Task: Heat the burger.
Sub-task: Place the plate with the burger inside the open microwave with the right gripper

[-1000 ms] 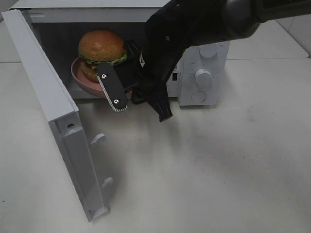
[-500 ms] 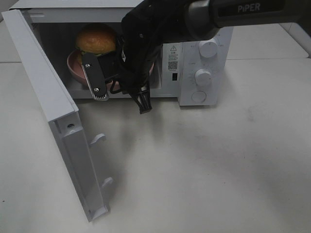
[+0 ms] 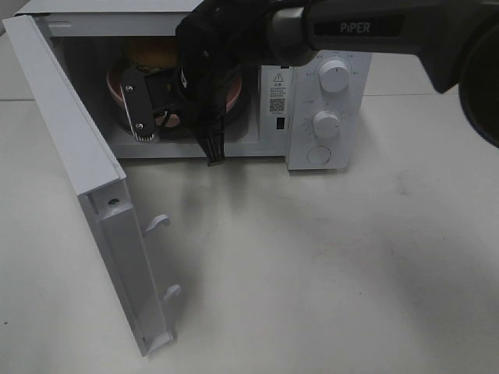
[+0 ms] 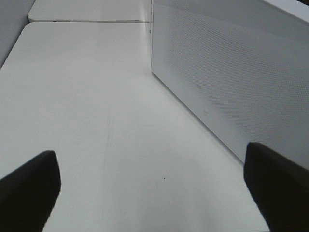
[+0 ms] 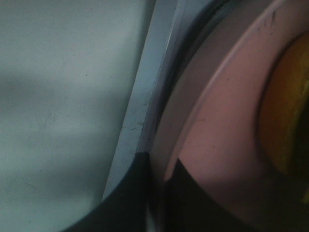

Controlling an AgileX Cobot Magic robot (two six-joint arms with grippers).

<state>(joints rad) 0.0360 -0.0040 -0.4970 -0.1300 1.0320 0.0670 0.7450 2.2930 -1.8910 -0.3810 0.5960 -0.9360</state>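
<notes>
The burger (image 3: 152, 53) sits on a pink plate (image 3: 115, 86) inside the open microwave (image 3: 308, 156), mostly covered by my right arm (image 3: 234, 39) reaching in from the right. The right wrist view shows my right gripper (image 5: 160, 162) shut on the front rim of the plate (image 5: 227, 121), just past the microwave's sill, with the burger's golden bun (image 5: 285, 121) beyond. My left gripper (image 4: 154, 193) is open with nothing between its fingers. It hovers over bare table beside the door's perforated outer panel (image 4: 231, 72) and is out of the high view.
The microwave door (image 3: 86, 171) swings wide toward the front left, with two latch hooks (image 3: 160, 222) on its inner face. Two knobs (image 3: 326, 123) sit on the control panel at the right. White table (image 3: 327, 265) spreads in front.
My right arm has pushed the plate and burger from the microwave's opening deeper inside and a little to the left. The left gripper has stayed put.
</notes>
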